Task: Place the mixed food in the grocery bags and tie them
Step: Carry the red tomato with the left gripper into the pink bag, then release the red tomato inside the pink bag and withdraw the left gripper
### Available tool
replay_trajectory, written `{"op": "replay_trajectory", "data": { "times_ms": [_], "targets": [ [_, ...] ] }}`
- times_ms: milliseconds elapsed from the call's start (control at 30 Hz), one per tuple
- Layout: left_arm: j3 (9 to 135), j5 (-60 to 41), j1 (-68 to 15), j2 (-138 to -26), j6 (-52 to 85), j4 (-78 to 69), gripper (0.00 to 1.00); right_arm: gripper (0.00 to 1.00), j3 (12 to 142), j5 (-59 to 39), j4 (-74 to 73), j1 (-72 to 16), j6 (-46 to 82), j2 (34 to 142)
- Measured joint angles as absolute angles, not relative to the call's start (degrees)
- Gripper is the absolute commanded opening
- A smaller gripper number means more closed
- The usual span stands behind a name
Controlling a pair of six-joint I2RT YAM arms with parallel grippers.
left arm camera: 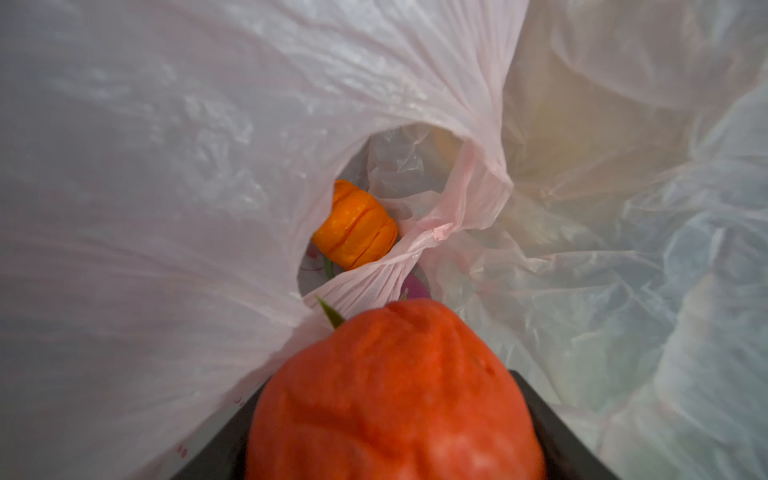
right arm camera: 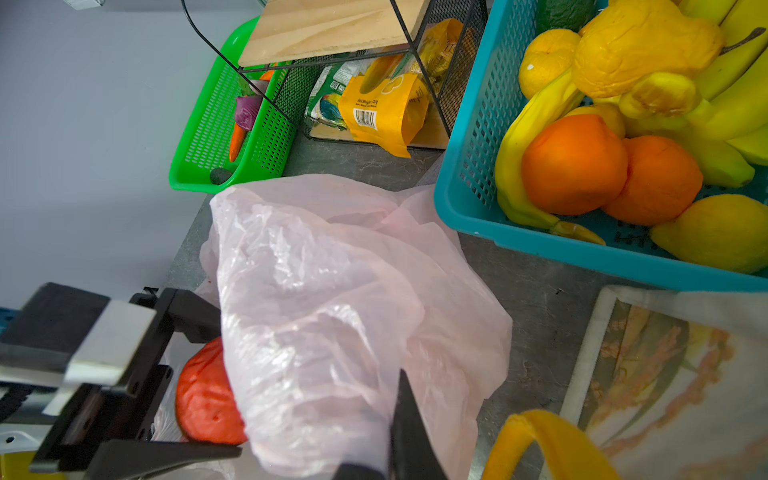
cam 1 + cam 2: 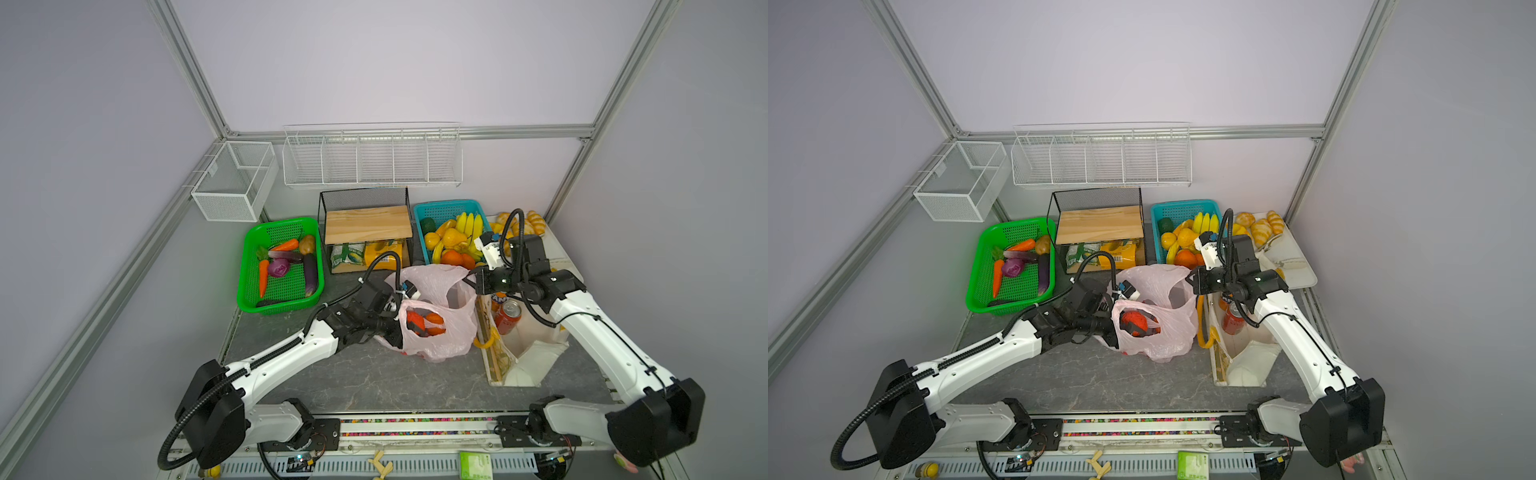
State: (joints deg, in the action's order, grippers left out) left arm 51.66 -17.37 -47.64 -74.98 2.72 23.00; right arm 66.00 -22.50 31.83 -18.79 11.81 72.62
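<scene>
So the left gripper (image 3: 415,324) is clamped on the soft red toy tomato (image 1: 395,390), just inside the thin pink plastic bag (image 3: 446,336). The bag's bottom looks straight ahead of it. The right gripper (image 3: 473,277) is pinched shut on the bag's rim.

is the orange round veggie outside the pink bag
No, the left wrist view shows the orange round vegetable lying deep inside the pink bag.

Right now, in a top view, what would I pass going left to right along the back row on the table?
Green basket of veggies → black wire rack with a wooden shelf → teal basket of fruit → croissants.
</scene>
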Motion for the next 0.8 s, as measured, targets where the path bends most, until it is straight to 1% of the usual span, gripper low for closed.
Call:
{"op": "replay_trajectory", "data": {
  "times_ms": [167, 333, 433, 533, 800],
  "targets": [
    [52.2, -13.3, -47.6, -79.0, 0.7, 23.2, 0.62, 0.08, 66.0, -22.0, 31.8, -18.8, 11.8, 72.7],
    [52.2, -12.9, -47.7, -81.1, 0.1, 21.2, 0.73, 0.08, 66.0, -21.4, 31.9, -18.8, 11.7, 72.8],
    [52.2, -11.8, -47.7, -81.1, -0.2, 20.6, 0.77, 0.08, 66.0, -20.7, 31.9, -18.8, 11.7, 72.8],
    [52.2, -10.7, -47.7, -81.1, -0.3, 20.2, 0.80, 0.08, 66.0, -20.5, 31.9, -18.8, 11.7, 72.8],
    [52.5, -6.4, -47.7, -79.0, -0.2, 21.8, 0.83, 0.08, 66.0, -20.4, 31.9, -18.8, 11.7, 73.3]
  ]
}}
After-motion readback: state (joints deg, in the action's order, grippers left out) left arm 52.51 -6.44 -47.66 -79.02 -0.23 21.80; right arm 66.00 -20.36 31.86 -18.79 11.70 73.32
